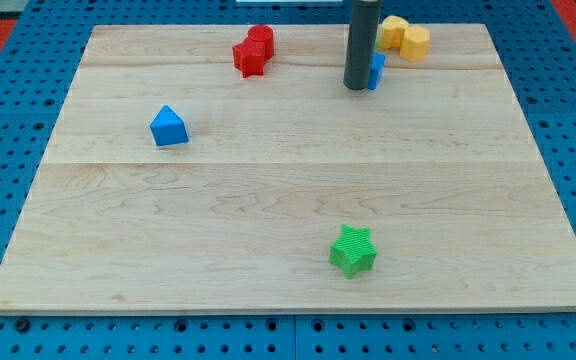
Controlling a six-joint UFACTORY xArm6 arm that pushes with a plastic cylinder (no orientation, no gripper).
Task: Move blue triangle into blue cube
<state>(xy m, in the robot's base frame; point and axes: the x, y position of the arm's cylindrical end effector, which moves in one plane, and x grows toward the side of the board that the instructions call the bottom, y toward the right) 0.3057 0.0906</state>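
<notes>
Since the blue triangle (169,126) lies well to the view's left of the blue cube (377,70), which the tip (356,86) touches, the rod, bearing no pincer, should circle behind the triangle's far side.

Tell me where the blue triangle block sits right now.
The blue triangle block sits alone on the wooden board, toward the view's left, below-left of the red block and far left of my tip, which hides most of the blue cube.

My tip (356,86) touching blue cube (377,70); blue triangle (169,126) well apart, view's left.
</notes>
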